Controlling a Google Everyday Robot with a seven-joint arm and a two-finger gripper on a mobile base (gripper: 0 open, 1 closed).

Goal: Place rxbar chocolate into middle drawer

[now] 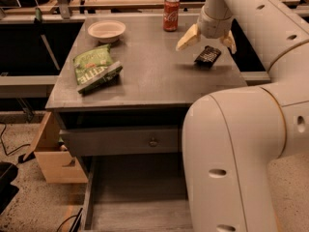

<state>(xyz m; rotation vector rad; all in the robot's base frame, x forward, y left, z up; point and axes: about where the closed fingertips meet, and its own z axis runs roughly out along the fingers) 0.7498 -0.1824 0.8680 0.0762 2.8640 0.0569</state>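
Observation:
The rxbar chocolate (pixel 207 56), a small black bar with white lettering, lies flat near the right edge of the grey cabinet top (pixel 145 76). My gripper (pixel 208 40) hangs just above and behind it. It is open, with one tan finger (pixel 188 37) to the left of the bar and the other (pixel 230 41) to its right. It holds nothing. The middle drawer (pixel 140 197) is pulled open below, showing its bare plank floor. My arm (pixel 241 144) covers the drawer's right part.
A green chip bag (pixel 96 69) lies at the left of the top, a white bowl (pixel 106 30) at the back left, and a red soda can (pixel 171 7) at the back centre. A closed drawer front with a knob (pixel 153 141) sits above the open drawer. A cardboard box (pixel 53 153) stands at the lower left.

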